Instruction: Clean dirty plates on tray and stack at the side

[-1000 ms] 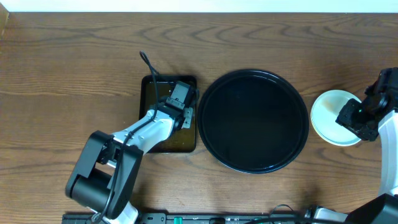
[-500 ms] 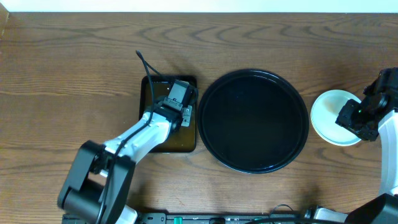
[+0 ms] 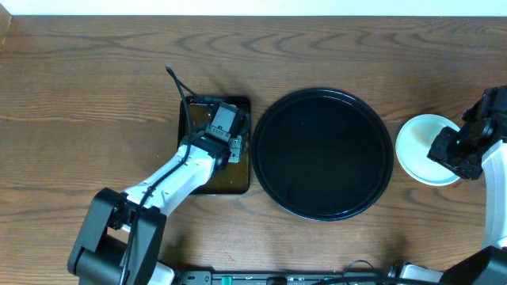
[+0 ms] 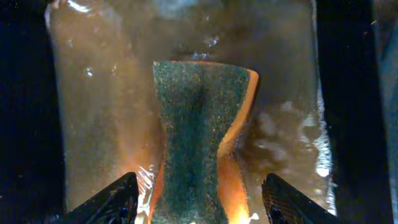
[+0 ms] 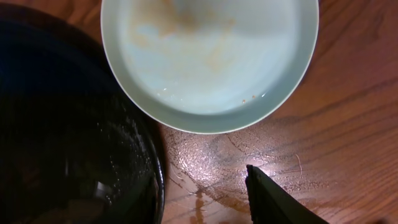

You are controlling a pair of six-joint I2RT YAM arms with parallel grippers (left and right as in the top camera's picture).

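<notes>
Brown wood-grain tabletop [image 3: 95, 95] – fills almost the whole overhead view, grain running left to right in long wavy bands. Pale white strip [image 3: 253, 6] along the far edge; cannot tell whether wall or table border. Small lighter-brown corner piece [image 3: 4, 36] at far left, just under that strip. Dark rail [image 3: 238, 279] along the near edge, thin black cables [image 3: 360, 267] looped above it. Soft, even light from above, only faint shadows. Right wrist view shows a wet sheen on the wood — bright glare patch [image 5: 208, 160], thin dark streaks beside it.
</notes>
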